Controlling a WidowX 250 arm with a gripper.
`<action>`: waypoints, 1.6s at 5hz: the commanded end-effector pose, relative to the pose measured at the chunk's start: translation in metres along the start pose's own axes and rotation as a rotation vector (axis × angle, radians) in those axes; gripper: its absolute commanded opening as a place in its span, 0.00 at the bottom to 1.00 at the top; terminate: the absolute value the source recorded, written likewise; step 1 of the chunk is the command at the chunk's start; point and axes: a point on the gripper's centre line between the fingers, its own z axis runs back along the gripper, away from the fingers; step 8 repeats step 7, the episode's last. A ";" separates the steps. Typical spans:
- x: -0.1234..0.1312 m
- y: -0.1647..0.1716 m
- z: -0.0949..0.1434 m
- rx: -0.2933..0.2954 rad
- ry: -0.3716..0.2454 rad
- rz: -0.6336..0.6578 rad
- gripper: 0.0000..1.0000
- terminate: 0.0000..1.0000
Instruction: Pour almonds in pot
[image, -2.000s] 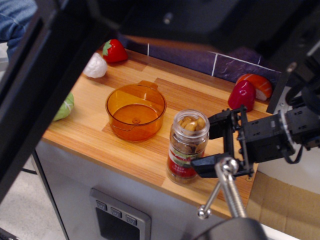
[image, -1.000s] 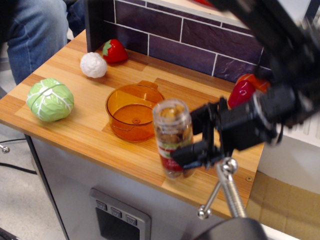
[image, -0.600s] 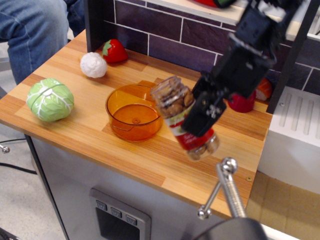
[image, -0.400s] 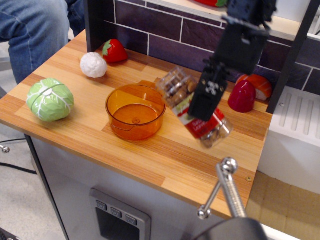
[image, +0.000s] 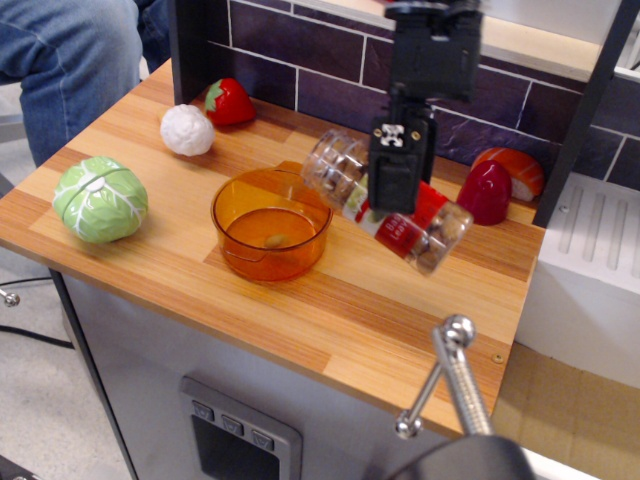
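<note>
My gripper (image: 396, 190) is shut on the clear plastic jar (image: 432, 228) with the red and green label. It holds the jar in the air, tilted nearly flat, with the open mouth pointing left over the right rim of the pot. Tan almonds (image: 338, 165) show through the jar near its mouth. The translucent orange pot (image: 245, 205) sits on the wooden counter, left of the jar, and one almond (image: 277, 240) lies on its bottom.
A green cabbage (image: 100, 199) sits at the counter's left. A white cauliflower (image: 187, 130) and a strawberry (image: 228, 101) are at the back left. A red pepper (image: 485, 192) and an orange item (image: 515, 164) stand at the back right. A metal rod (image: 450, 380) is in the foreground.
The gripper closed on the jar, lifted it off the counter, tipped it over toward the pot and moved it back toward the wall. An almond has dropped into the pot.
</note>
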 end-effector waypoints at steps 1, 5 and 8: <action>-0.019 -0.002 0.011 -0.051 -0.181 -0.060 0.00 0.00; -0.017 0.000 0.019 -0.153 -0.386 -0.158 0.00 0.00; -0.012 -0.011 0.018 -0.117 -0.383 -0.132 0.00 1.00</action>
